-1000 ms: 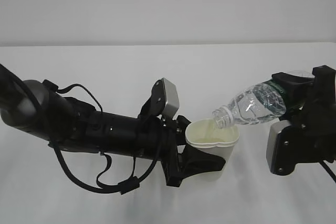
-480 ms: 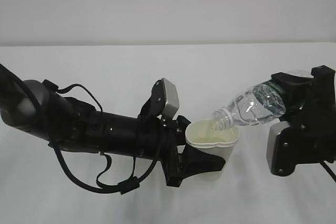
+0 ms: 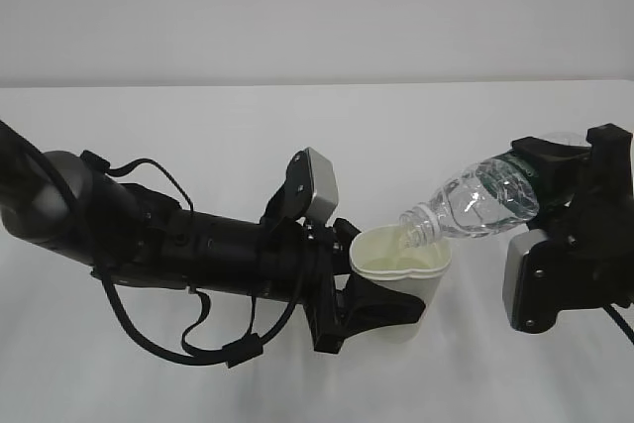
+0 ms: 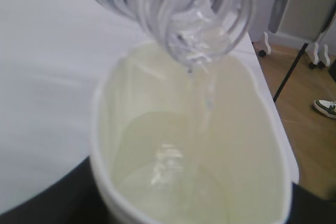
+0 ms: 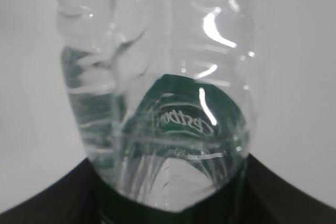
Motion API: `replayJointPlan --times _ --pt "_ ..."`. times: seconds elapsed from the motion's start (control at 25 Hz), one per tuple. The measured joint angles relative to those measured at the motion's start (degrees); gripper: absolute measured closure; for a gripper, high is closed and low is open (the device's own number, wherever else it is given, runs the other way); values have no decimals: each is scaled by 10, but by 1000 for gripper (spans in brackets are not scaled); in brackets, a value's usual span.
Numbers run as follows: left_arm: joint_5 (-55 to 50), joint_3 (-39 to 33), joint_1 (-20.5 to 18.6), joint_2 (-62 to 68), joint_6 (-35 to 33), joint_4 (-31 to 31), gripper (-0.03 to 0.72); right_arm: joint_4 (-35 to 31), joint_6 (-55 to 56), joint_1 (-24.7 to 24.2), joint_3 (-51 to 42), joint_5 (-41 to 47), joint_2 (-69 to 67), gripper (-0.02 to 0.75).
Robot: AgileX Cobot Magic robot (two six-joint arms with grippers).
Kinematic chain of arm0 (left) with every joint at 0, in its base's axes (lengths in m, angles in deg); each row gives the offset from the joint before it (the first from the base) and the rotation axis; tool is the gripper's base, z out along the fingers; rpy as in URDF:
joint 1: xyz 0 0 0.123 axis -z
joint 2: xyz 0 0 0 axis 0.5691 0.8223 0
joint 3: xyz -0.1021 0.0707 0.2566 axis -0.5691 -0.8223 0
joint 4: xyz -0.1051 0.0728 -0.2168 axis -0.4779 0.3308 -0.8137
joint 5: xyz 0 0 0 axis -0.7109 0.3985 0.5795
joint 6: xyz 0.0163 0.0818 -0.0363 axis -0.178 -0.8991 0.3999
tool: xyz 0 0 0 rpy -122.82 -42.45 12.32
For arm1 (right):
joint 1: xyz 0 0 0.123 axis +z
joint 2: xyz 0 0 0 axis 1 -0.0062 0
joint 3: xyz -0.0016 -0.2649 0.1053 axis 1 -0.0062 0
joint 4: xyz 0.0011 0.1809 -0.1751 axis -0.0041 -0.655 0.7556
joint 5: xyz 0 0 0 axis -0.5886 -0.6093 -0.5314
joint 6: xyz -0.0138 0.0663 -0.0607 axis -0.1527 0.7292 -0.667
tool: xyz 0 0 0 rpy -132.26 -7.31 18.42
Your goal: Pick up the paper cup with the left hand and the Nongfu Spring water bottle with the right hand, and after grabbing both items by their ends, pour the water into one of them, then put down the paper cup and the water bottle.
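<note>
Thin-walled paper cup (image 3: 401, 279), clasped low by the left hand (image 3: 381, 306) and already dented, crushes easily, while the right hand (image 3: 555, 180) grips the tilted C'estbon water bottle (image 3: 475, 203) by its base, water (image 4: 202, 85) streaming in.

- C'estbon water bottle (image 4: 199, 9) mouth tilted down over paper cup (image 4: 273, 145), uncapped.
- Thin stream of water (image 4: 202, 93) fell into cup; pool lay at bottom.
- White worktop (image 4: 47, 77) lay behind.

White paper cup (image 3: 401, 274) (cream inside), clear ribbed bottle (image 3: 485, 200), green label.
</note>
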State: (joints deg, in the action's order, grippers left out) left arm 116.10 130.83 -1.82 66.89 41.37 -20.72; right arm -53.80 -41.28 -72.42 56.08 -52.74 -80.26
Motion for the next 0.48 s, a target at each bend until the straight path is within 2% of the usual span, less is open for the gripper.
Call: replayJointPlan --times 0.48 --pt "0 0 0 0 0 0 250 0 -6 0 0 -1 0 332"
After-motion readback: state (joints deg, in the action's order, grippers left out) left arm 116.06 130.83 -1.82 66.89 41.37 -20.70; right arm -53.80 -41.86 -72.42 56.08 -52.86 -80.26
